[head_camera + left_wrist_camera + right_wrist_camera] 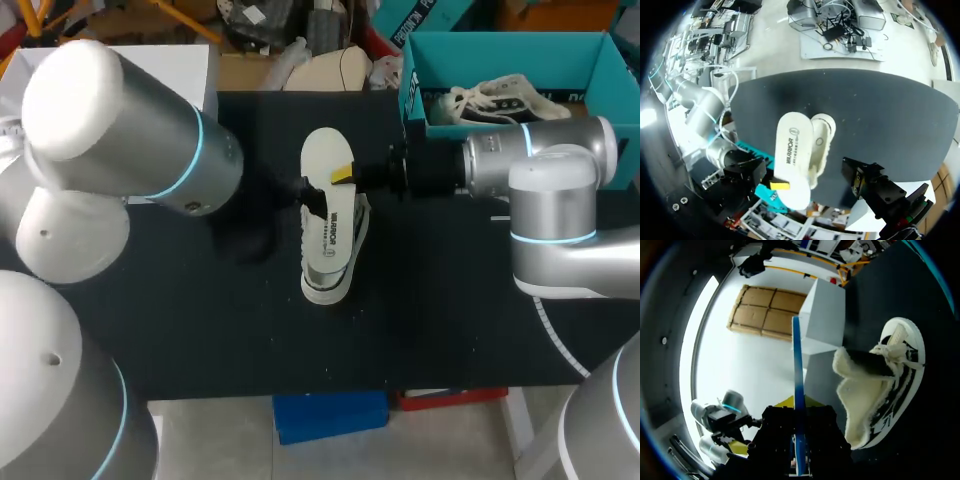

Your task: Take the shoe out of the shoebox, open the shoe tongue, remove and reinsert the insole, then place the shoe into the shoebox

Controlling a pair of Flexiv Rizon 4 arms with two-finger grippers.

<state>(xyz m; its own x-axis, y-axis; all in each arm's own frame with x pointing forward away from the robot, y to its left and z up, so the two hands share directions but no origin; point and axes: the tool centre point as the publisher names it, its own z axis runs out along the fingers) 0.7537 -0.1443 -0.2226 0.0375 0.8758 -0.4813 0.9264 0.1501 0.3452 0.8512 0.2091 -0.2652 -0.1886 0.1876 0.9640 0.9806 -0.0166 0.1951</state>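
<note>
A white sneaker (330,255) with fleecy lining stands on the black table (200,330) at the middle. Just above its far end hangs the white insole (325,160), with my right gripper (345,175) shut on its edge, one yellow tip showing on top. In the right wrist view the insole (798,370) shows edge-on as a thin blue-white strip between the black fingers (775,440), the sneaker (890,380) beside and ahead. My left gripper (805,172) stands wide open, straddling the insole (792,155) and sneaker (821,142) without touching; the head view hides most of it under its arm.
The teal shoebox (590,60) stands at the back right with a second sneaker (495,100) inside. A white box (195,60) sits at the back left. My bulky left arm (120,125) hangs over the table's left half.
</note>
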